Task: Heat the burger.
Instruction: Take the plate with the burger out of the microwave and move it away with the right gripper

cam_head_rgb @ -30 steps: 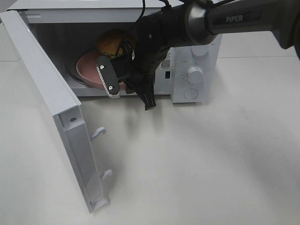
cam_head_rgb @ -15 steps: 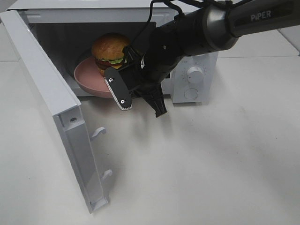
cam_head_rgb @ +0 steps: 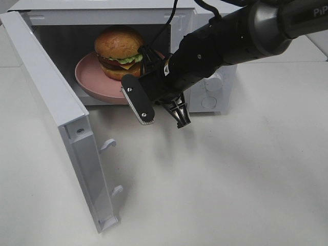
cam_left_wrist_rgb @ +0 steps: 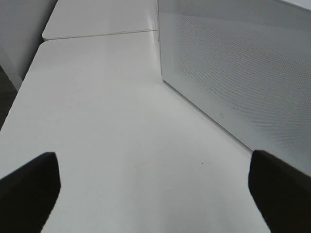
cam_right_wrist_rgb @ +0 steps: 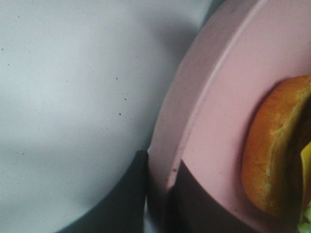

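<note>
The burger (cam_head_rgb: 119, 51) sits on a pink plate (cam_head_rgb: 89, 79) in the mouth of the open microwave (cam_head_rgb: 102, 10). My right gripper (cam_head_rgb: 156, 110) reaches in from the right and is at the plate's near right rim. In the right wrist view its dark fingers (cam_right_wrist_rgb: 131, 194) close on either side of the pink rim (cam_right_wrist_rgb: 170, 145), with the burger's bun (cam_right_wrist_rgb: 272, 150) just beyond. My left gripper (cam_left_wrist_rgb: 155, 194) shows only in the left wrist view. It is open and empty over the bare table, beside the microwave's perforated side wall (cam_left_wrist_rgb: 233, 73).
The microwave door (cam_head_rgb: 61, 113) stands swung out to the left and front, its latch hooks (cam_head_rgb: 108, 144) facing the table. The control knobs (cam_head_rgb: 212, 82) are partly behind the right arm. White table (cam_head_rgb: 230, 179) stretches in front.
The right arm has swung to the right and uncovered the burger. Plate and burger now look larger and higher in the microwave's opening.
</note>
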You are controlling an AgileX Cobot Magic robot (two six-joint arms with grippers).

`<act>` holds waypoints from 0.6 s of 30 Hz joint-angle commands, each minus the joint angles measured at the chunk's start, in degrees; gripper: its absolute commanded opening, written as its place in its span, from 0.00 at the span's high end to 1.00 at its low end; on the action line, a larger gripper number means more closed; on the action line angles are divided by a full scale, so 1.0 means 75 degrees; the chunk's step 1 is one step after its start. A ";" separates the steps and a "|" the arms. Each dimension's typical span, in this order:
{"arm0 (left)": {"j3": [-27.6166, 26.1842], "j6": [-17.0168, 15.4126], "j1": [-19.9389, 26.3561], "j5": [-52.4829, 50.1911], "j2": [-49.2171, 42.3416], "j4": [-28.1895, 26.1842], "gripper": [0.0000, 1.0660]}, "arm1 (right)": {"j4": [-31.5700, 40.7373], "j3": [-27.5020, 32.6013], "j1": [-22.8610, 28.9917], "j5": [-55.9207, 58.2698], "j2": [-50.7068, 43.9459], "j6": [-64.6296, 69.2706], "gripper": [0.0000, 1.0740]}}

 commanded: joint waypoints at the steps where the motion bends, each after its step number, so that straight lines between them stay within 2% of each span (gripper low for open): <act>1: 0.0023 -0.0023 0.0038 0.0000 -0.0138 -0.0008 0.08 | -0.0053 0.0092 -0.0222 -0.0321 -0.0374 0.0046 1.00; 18: 0.0023 -0.0023 0.0038 0.0000 -0.0138 -0.0008 0.08 | -0.0107 0.1467 -0.0206 -0.0519 -0.1490 -0.0168 1.00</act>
